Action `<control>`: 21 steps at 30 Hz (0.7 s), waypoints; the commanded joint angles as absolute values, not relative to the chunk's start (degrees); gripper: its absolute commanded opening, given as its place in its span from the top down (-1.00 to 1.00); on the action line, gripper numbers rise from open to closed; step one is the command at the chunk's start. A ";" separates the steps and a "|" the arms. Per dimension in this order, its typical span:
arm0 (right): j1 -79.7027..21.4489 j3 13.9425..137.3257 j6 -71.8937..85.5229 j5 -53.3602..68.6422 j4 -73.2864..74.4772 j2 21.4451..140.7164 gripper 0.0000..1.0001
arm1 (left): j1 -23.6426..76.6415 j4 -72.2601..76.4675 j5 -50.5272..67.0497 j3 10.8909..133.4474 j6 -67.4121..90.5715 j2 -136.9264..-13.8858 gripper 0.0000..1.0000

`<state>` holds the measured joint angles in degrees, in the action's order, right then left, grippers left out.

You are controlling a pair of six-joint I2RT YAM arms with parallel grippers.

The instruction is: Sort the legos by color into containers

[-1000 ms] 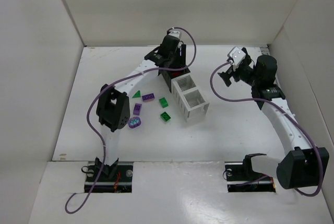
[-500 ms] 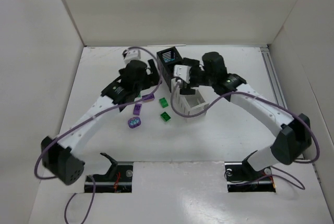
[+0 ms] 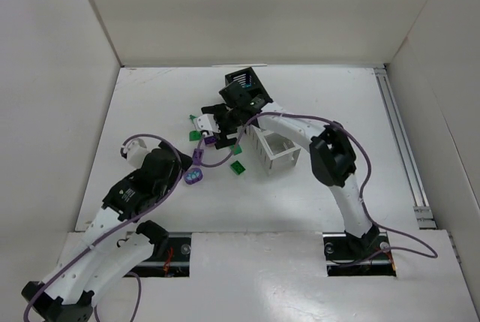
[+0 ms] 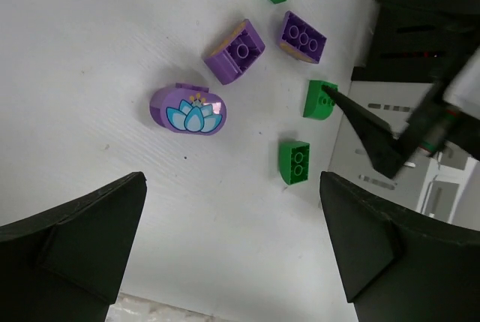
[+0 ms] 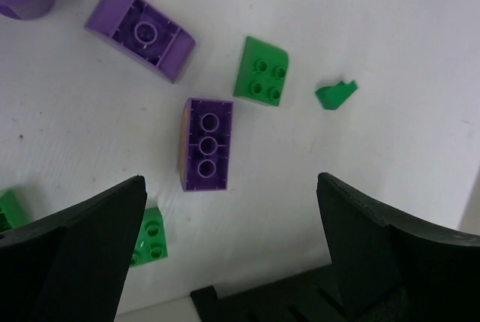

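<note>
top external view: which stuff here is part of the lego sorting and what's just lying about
Job: purple legos, green legos, black bin, white bins.
Just there: arm cables, back wall, side rail.

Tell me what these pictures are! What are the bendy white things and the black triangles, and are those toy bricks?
The bendy things are two robot arms fixed to a white table. One picture looks down from above. The other two come from small cameras on the arms' wrists, so the black triangles are each pincer's own fingers. The left pincer and the right pincer are both wide open and hold nothing. Yes, those are toy bricks on the table: a purple flower brick, a purple three-bump brick, a green brick and more. Next to them stands a row of little boxes, white ones and a black one, for sorting bricks by colour.
</note>
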<state>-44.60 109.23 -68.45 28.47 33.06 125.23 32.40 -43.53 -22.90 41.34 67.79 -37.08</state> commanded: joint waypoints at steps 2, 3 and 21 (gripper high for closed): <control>-44.21 117.77 -72.16 30.59 40.34 132.53 -1.00 | 32.34 -46.14 -22.76 40.78 73.39 -34.89 -1.00; -44.21 118.56 -72.16 31.98 40.34 133.50 -1.00 | 32.34 -46.14 -22.76 40.78 73.39 -34.89 -1.00; -42.98 119.71 -58.28 36.65 32.61 141.24 -0.45 | 32.34 -47.28 -23.82 41.84 72.33 -37.71 -1.00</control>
<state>-43.55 117.99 -61.73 34.48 35.09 139.50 32.40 -46.15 -22.68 40.99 72.23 -38.59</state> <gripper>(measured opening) 0.735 0.997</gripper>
